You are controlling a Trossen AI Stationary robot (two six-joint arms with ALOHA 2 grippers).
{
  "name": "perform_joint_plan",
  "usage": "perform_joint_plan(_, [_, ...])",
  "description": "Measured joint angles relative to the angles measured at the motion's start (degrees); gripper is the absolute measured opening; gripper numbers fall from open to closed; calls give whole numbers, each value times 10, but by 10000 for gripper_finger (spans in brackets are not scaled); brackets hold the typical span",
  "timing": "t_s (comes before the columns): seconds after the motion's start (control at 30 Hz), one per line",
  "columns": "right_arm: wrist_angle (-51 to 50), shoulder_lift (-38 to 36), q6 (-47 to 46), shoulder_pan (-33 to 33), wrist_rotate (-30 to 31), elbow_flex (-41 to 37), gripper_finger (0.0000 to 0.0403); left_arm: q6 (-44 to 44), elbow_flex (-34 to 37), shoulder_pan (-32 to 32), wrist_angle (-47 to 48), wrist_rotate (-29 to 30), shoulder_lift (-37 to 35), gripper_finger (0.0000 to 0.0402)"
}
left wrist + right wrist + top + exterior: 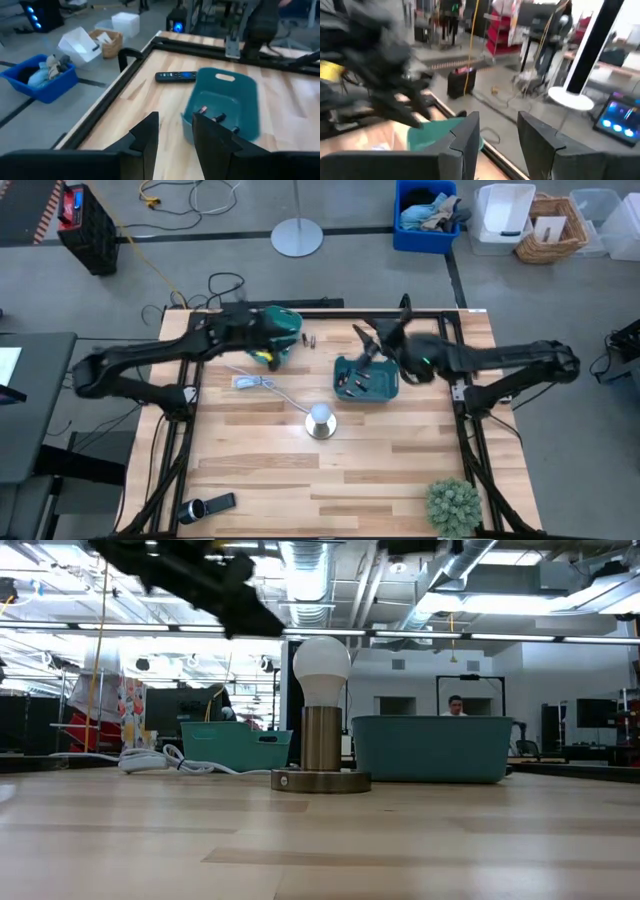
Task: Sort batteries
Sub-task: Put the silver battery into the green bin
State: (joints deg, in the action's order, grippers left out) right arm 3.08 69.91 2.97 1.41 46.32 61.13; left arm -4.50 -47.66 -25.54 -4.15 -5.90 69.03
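Two teal bins stand at the table's far middle: the left bin (286,322) and the right bin (366,380), which holds several small batteries (219,118). Two more batteries (308,340) lie on the wood between the bins. My left gripper (175,135) hovers above the left bin's near side (272,345) and points toward the right bin (225,102); it is open with nothing between its fingers. My right gripper (497,135) hangs above the right bin's far edge (368,340), also open, with nothing between its fingers.
A bulb lamp on a metal base (320,420) stands near the table's middle, and a white cable (255,383) lies to its left. A black remote (175,76) lies to the right of the right bin. A plant (455,505) and a black cylinder (205,507) occupy the near corners.
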Motion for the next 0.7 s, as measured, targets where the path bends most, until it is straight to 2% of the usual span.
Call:
perform_joint_plan(0.13, [-36, 54, -17, -86, -115, 45, 150, 26, 73, 1, 5, 3, -104, 111])
perform_joint_plan(0.27, [-94, 129, -48, -159, -234, 126, 150, 52, 135, 1, 3, 12, -195, 111])
perform_joint_plan(0.47, [-204, 276, -71, -220, -324, 271, 150, 77, 209, 1, 9, 17, -284, 111])
perform_joint_plan(0.7, [-355, 431, -99, -258, -391, 446, 157, 75, 239, 1, 12, 17, -319, 111])
